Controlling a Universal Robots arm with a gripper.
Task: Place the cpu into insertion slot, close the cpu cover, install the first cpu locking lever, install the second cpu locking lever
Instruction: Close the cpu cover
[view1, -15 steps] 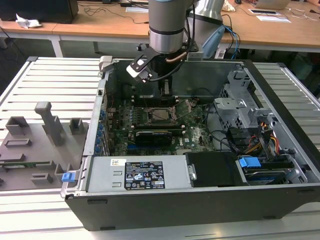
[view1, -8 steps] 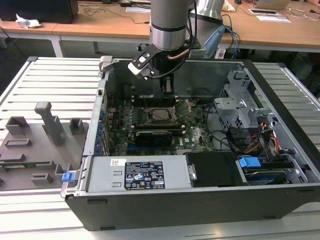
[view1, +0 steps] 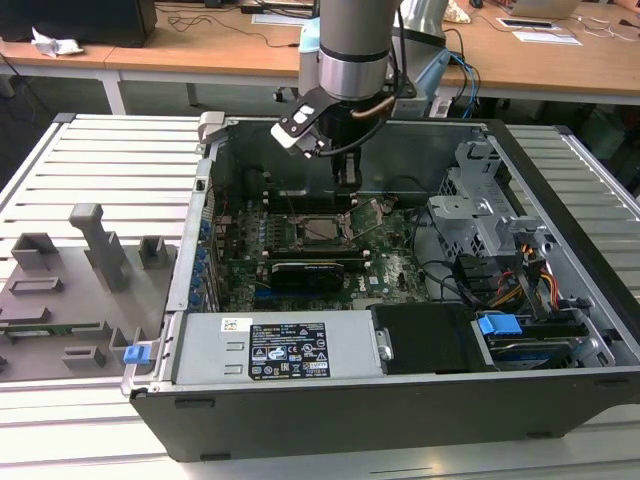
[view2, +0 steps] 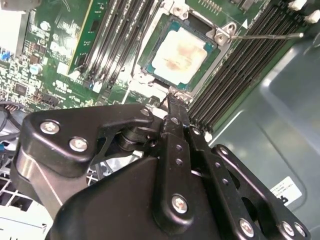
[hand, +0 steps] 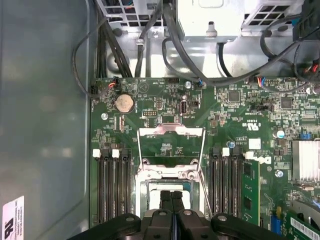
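The cpu (view2: 182, 50), a silvery square chip with a brownish stain on top, lies in the insertion slot (view2: 150, 75) on the green motherboard; in the exterior view the cpu (view1: 322, 228) sits mid-case. The cpu cover (hand: 171, 134) is flipped open and lies beyond the slot, its cut-out showing the board; in the exterior view the cpu cover (view1: 372, 214) is toward that view's right. A thin locking lever (view2: 265, 36) sticks out, unlatched. My gripper (hand: 171, 200) is shut with nothing between its fingers, its tips well above the slot's edge (view2: 175, 97).
Black memory slots (hand: 112, 185) flank the socket on both sides. A black graphics card (view1: 305, 270) lies nearer the case front, with cables and a drive cage (view1: 490, 200) at the exterior view's right. Grey fixtures (view1: 95, 245) stand on the table at its left.
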